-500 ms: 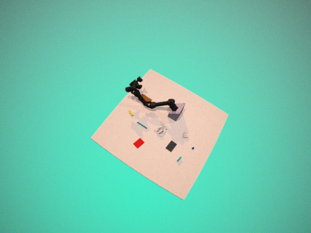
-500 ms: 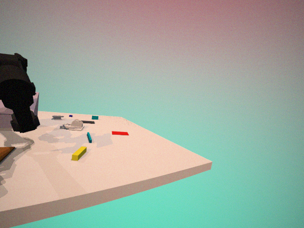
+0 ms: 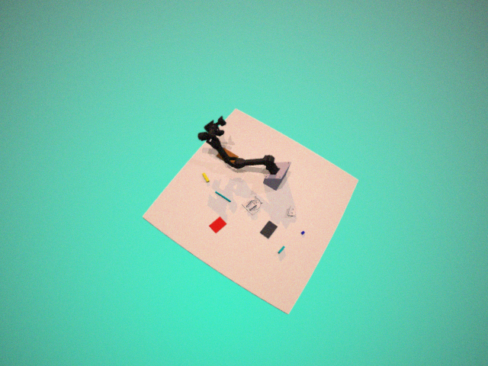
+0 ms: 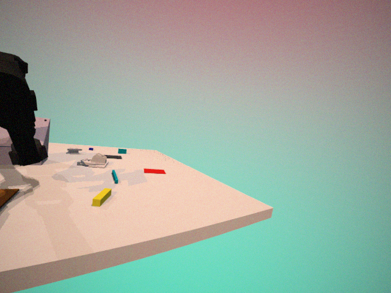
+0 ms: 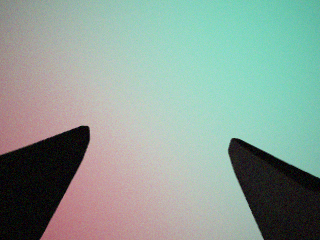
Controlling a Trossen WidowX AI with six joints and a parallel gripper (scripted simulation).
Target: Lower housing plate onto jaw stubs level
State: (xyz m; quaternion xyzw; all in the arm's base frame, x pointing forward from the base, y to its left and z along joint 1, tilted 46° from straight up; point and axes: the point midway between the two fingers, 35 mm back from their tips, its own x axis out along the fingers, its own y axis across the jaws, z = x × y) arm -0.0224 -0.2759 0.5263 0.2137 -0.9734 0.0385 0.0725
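The black arm point(image 3: 254, 162) point(image 4: 19, 110) rises from a pale lilac, wedge-shaped block point(image 3: 284, 169) point(image 4: 43, 129) with small dark dots on its top. Its gripper point(image 3: 223, 126) point(image 5: 161, 138) is open and holds nothing, high at one edge of the table point(image 3: 315, 189) point(image 4: 189, 204); its dark, tapering fingers stand wide apart.

The table is a thick, square-cornered slab, matte and pale pink. Near its middle sits a low, whitish assembly point(image 3: 252, 205) point(image 4: 99, 160) with a flat base and a rounded, dome-like part. A smaller greyish piece point(image 3: 290, 212) point(image 4: 74, 151) lies well apart from it. Which of the two includes the housing plate cannot be told, nor whether the plate is seated.

Around them lie a flat red rectangle point(image 3: 217, 225) point(image 4: 154, 171), a thin dark grey slab point(image 3: 268, 229) point(image 4: 114, 156), a slim teal bar point(image 3: 223, 197) point(image 4: 115, 176), a shorter teal piece point(image 3: 281, 249) point(image 4: 122, 151) and a tiny blue block point(image 3: 303, 232) point(image 4: 90, 148). A squared yellow bar point(image 3: 205, 178) point(image 4: 101, 197) and an orange-brown piece point(image 3: 228, 152) point(image 4: 7, 196) rest nearer the gripper's side.
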